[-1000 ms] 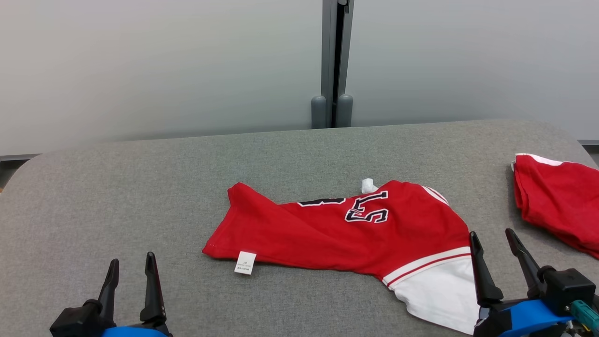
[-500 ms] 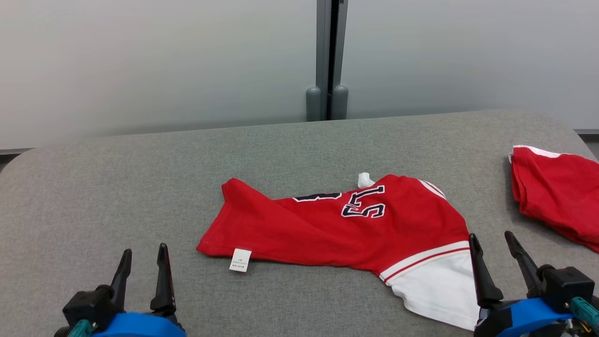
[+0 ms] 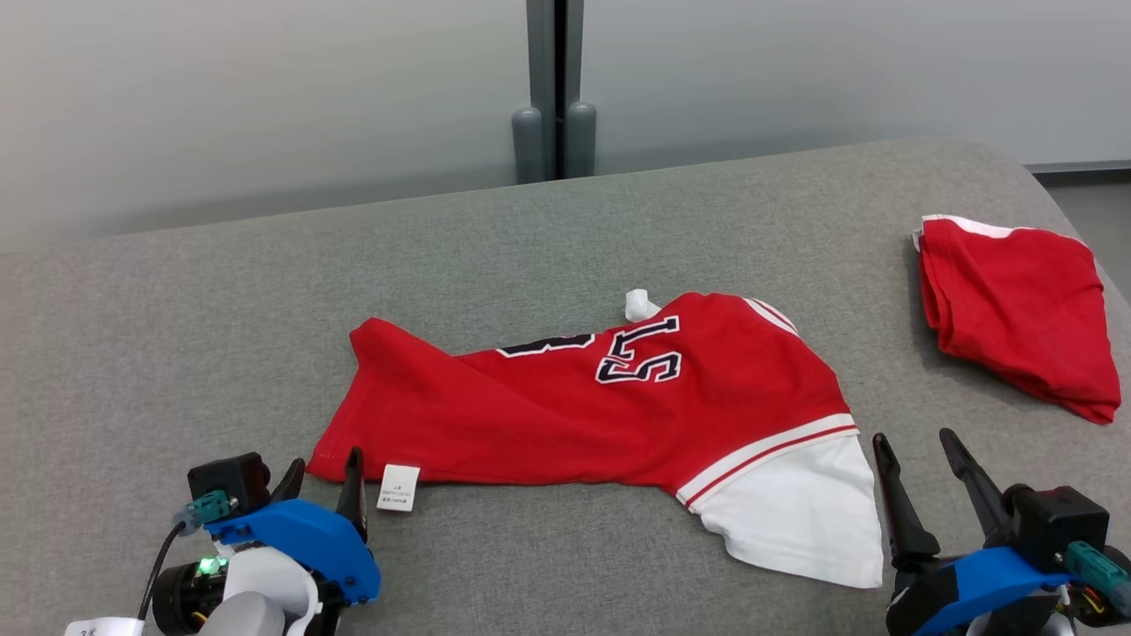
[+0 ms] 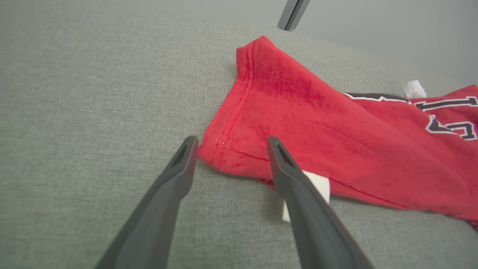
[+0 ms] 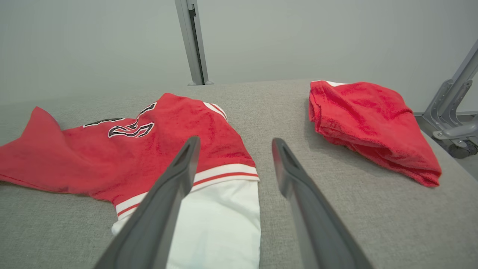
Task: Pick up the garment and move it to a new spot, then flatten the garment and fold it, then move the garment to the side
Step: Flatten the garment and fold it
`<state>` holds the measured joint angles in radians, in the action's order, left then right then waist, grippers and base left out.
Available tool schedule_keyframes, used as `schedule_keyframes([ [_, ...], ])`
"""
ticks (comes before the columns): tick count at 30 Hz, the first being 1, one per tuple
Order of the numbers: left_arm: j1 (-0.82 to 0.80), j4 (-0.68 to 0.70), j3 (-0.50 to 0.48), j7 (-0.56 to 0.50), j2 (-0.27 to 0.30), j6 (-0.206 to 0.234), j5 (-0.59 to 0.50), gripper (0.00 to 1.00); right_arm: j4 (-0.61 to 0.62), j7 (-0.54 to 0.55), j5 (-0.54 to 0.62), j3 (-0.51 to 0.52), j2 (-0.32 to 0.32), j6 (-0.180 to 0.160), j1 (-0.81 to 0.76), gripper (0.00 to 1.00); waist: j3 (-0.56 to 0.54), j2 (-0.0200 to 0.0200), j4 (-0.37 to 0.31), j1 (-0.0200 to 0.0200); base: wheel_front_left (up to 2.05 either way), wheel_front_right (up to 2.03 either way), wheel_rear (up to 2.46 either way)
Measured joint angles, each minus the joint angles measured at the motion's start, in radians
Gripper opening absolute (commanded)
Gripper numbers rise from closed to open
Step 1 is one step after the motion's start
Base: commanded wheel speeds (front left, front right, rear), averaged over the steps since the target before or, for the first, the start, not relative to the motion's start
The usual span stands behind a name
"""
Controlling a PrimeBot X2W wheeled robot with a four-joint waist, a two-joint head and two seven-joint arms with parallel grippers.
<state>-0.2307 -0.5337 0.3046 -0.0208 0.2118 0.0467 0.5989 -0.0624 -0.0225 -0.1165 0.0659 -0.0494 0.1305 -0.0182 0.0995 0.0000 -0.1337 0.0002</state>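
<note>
We've got the garment lying mid-worktop, spread left to right. Our left hand straddles its near-left corner. The label lies just right of that hand, at the garment's near edge. Our right hand is just beside the garment's near-right end. The second garment lies well right of it, by the worktop's right edge. The post stands behind the garment, past the worktop's far edge.

Open table left of jersey; folded red garment blocks right.
</note>
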Motion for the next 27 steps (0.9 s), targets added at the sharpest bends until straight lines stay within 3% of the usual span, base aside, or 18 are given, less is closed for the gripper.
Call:
schedule_keyframes([
  [9,-0.042,-0.089,-0.017,-0.013,-0.017,0.001,0.035,1.0,-0.004,-0.005,-0.002,-0.001,0.0,0.0,0.009,1.0,0.02,0.0,-0.028,0.0,0.0,0.0,0.0],
  [12,-0.046,-0.107,-0.015,-0.012,-0.021,-0.005,0.042,0.8,-0.005,-0.003,-0.002,-0.001,0.0,0.0,0.009,1.0,0.02,0.0,-0.026,-0.0001,0.0,0.0,0.0],
  [13,-0.049,-0.116,-0.013,-0.014,-0.022,-0.008,0.043,0.52,-0.005,0.0,-0.002,-0.001,0.0,0.0,0.009,1.0,0.02,0.0,-0.025,-0.0001,0.0,0.0,0.0],
  [15,-0.056,-0.134,-0.009,-0.019,-0.024,-0.012,0.044,0.39,-0.005,0.001,-0.002,-0.003,0.0,0.0,0.009,1.0,0.022,0.0,-0.023,-0.0001,0.0,0.0,0.0],
  [16,-0.061,-0.144,-0.005,-0.023,-0.024,-0.014,0.044,0.38,-0.004,0.004,-0.002,-0.003,0.0,0.0,0.009,1.0,0.024,0.0,-0.022,-0.0001,0.0,0.0,0.0],
  [18,-0.075,-0.165,0.002,-0.026,-0.023,-0.015,0.04,0.41,-0.002,0.005,-0.002,-0.005,0.0,0.0,0.011,1.0,0.031,0.0,-0.021,-0.0001,0.0,0.0,0.0],
  [20,-0.094,-0.185,0.009,-0.025,-0.02,-0.015,0.031,0.52,0.0,0.006,-0.002,-0.009,0.0,0.0,0.016,1.0,0.038,0.0,-0.022,-0.0002,0.0,0.0,0.0],
  [21,-0.104,-0.196,0.014,-0.021,-0.019,-0.014,0.023,0.65,0.002,0.008,-0.002,-0.009,0.0,0.0,0.019,1.0,0.042,0.0,-0.022,-0.0002,0.0,0.0,0.0],
  [22,-0.114,-0.204,0.019,-0.016,-0.018,-0.012,0.014,0.86,0.004,0.008,-0.003,-0.008,0.0,0.0,0.021,1.0,0.046,0.0,-0.023,-0.0002,0.0,0.0,0.0],
  [24,-0.136,-0.225,0.027,-0.013,-0.016,-0.003,0.002,1.0,0.009,0.008,-0.006,-0.006,0.0,0.0,0.024,1.0,0.052,0.0,-0.024,-0.0002,0.0,0.0,0.0],
  [27,-0.158,-0.255,0.038,-0.014,-0.012,0.007,-0.012,1.0,0.011,0.008,-0.007,-0.002,0.0,0.0,0.024,1.0,0.059,0.0,-0.025,-0.0002,0.0,0.0,0.0],
])
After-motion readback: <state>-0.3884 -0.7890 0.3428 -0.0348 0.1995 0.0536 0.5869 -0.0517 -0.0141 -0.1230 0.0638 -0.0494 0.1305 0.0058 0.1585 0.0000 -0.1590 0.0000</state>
